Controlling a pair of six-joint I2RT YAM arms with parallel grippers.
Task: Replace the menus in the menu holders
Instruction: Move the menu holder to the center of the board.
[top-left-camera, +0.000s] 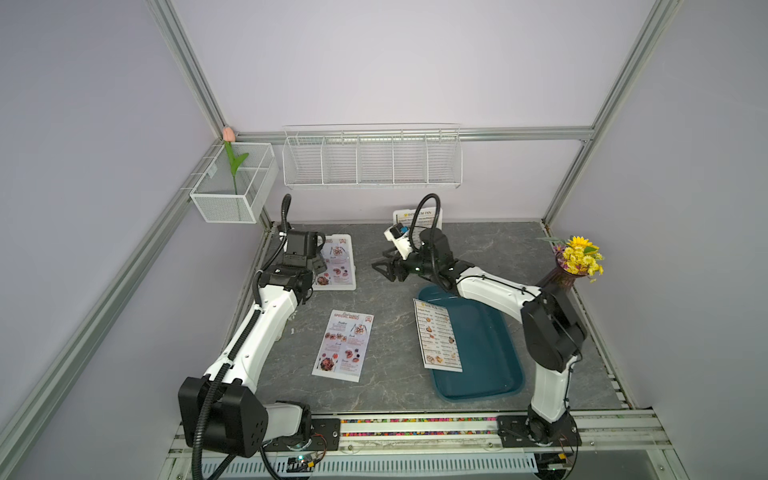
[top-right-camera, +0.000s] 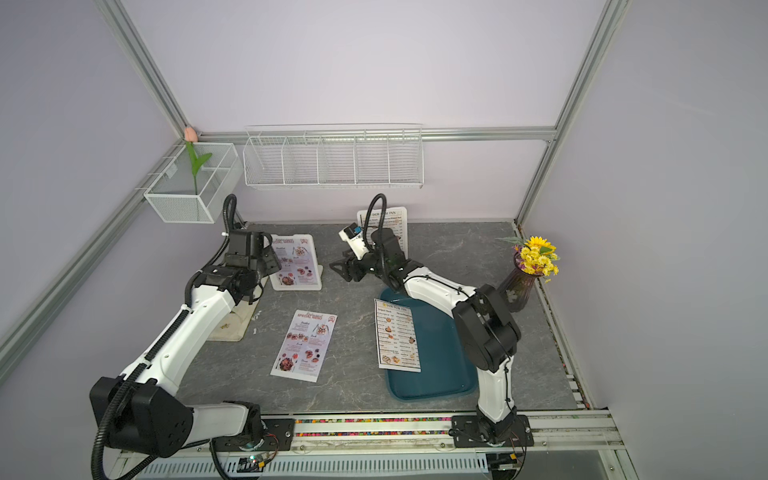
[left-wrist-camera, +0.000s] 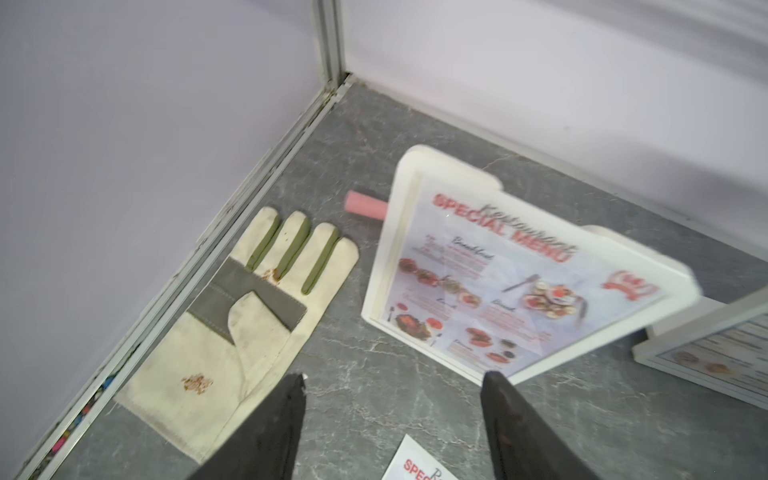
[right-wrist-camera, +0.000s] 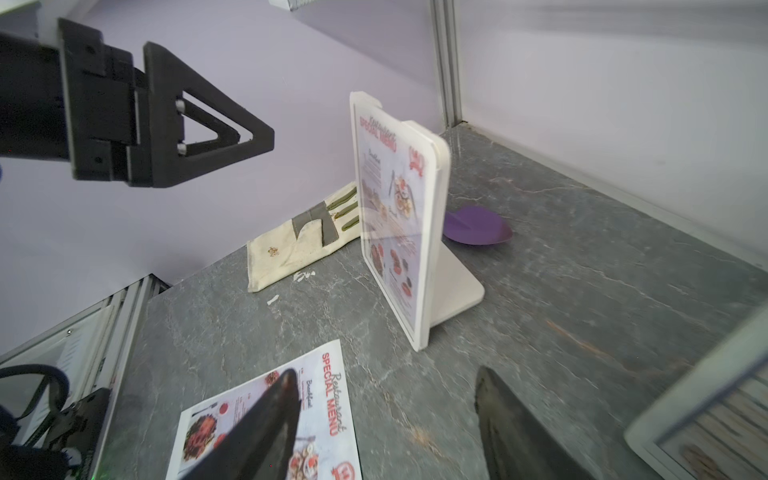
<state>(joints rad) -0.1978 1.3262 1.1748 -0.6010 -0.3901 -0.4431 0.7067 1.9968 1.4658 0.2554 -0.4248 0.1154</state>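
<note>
A white menu holder at the back left stands upright with a red "SPECIAL MENU" sheet in it, also clear in the left wrist view and the right wrist view. A second menu holder against the back wall shows a "DIM SUM INN" sheet. A loose SPECIAL MENU sheet lies flat mid-table. A loose DIM SUM INN sheet rests on the left rim of the teal tray. My left gripper hovers open beside the left holder, empty. My right gripper is open and empty above the table between the two holders.
A cream work glove lies by the left wall near the holder, with a pink roll behind it. A purple dish sits behind the holder. A vase of yellow flowers stands at the right edge. White wire racks hang on the back wall.
</note>
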